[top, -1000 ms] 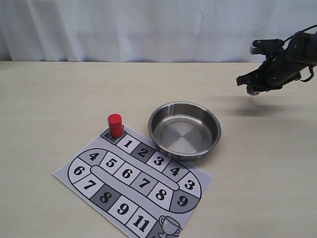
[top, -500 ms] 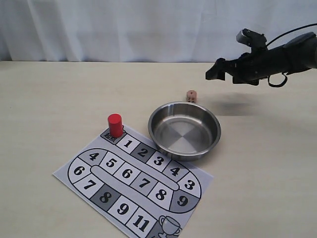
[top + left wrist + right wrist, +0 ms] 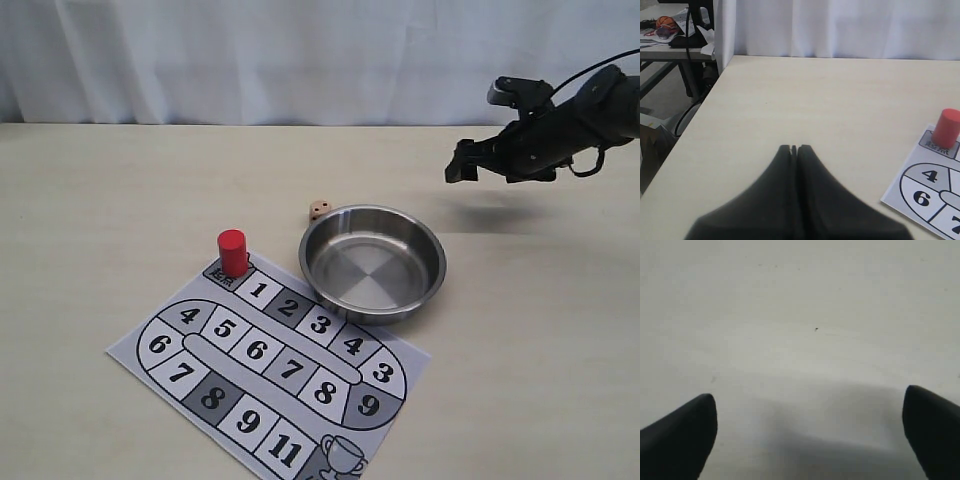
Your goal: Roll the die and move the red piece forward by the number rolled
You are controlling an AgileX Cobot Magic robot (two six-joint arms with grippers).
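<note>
The pale beige die (image 3: 319, 210) lies on the table just outside the steel bowl (image 3: 330, 232), at its far left rim. The red piece (image 3: 232, 252) stands upright on the start square of the numbered game board (image 3: 160, 345); it also shows in the left wrist view (image 3: 946, 128). My right gripper (image 3: 462, 165) hangs open in the air beyond the bowl's right side, and its wrist view shows only blurred bare table between the spread fingertips (image 3: 687, 425). My left gripper (image 3: 794, 148) is shut and empty, off to the board's left, out of the exterior view.
The board (image 3: 935, 192) lies at the front, its track running to a trophy square (image 3: 342, 456). A white curtain (image 3: 300, 60) backs the table. Past the table's left edge stands a cluttered side desk (image 3: 670, 35).
The right arm swung toward the bowl, then drew back right. The die appeared behind the bowl and has moved left along the far rim to its present spot.
</note>
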